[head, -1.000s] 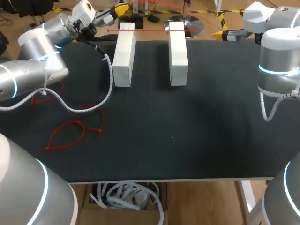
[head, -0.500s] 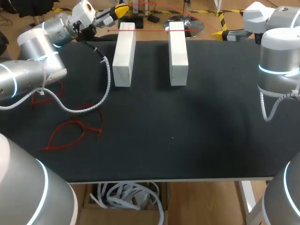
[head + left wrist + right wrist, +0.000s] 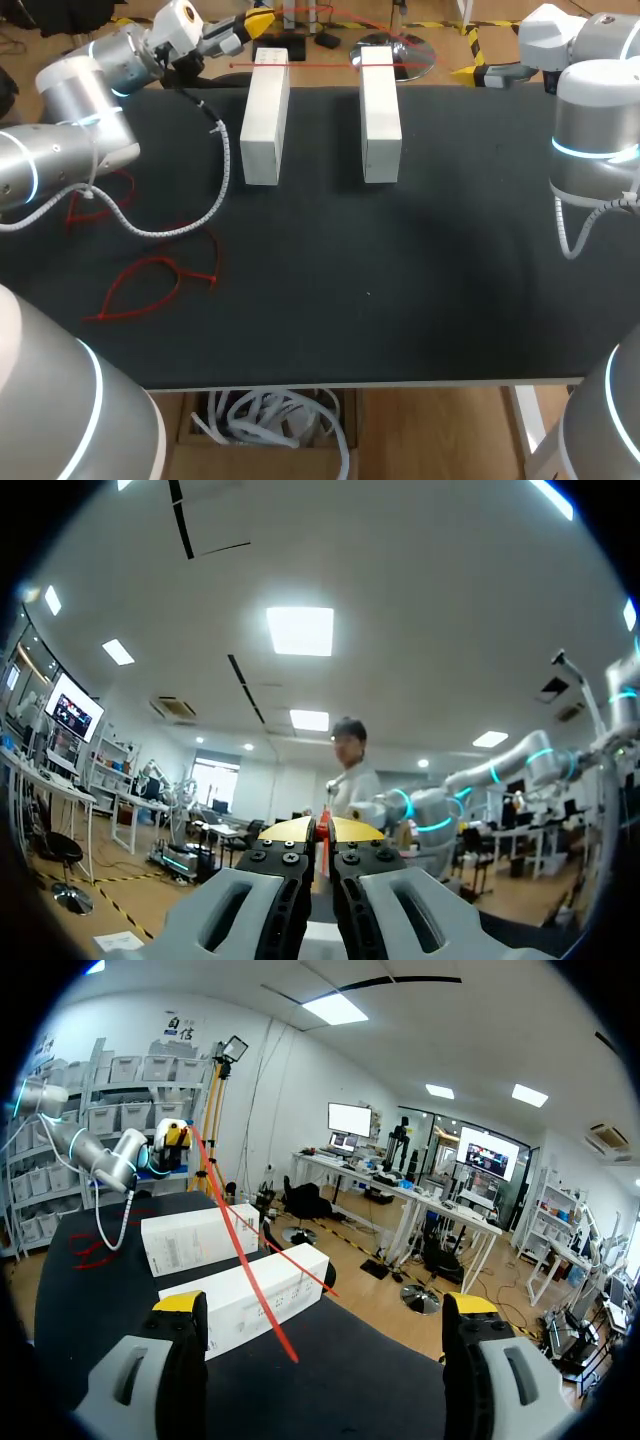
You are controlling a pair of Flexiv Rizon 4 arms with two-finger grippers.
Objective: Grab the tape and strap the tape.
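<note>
- Left gripper (image 3: 255,20): upper left of the head view, beyond the far edge of the black tabletop (image 3: 400,280). In its own wrist view (image 3: 322,828) the yellow-tipped fingers are pressed together on an end of the thin red tape (image 3: 323,855).
- Thin red tape (image 3: 320,65): a loose, curved strip across the top of the head view, beyond the two white rectangular blocks. A separate red strip crosses the far ends of the blocks (image 3: 263,120) (image 3: 381,115). Whether it rests on them or passes just above cannot be told. In the right wrist view the held tape runs from the left gripper down between the right arm's fingers (image 3: 245,1250).
- Right gripper (image 3: 485,72): upper right of the head view, fingers wide apart and holding nothing (image 3: 326,1310).
- Step in hand, as judged: tension the tape over both blocks and take its free end with the right gripper.
- Technique: hold the left grip firm and steady so that the tape keeps still. Bring the right fingers square to the tape, one on each side, and close only once it lies centred between the tips.
- Caution: the tape is thin and springy, so a skewed approach would likely push it aside.
- Spare red looped strips (image 3: 150,285) lie at the left of the tabletop, well apart.
</note>
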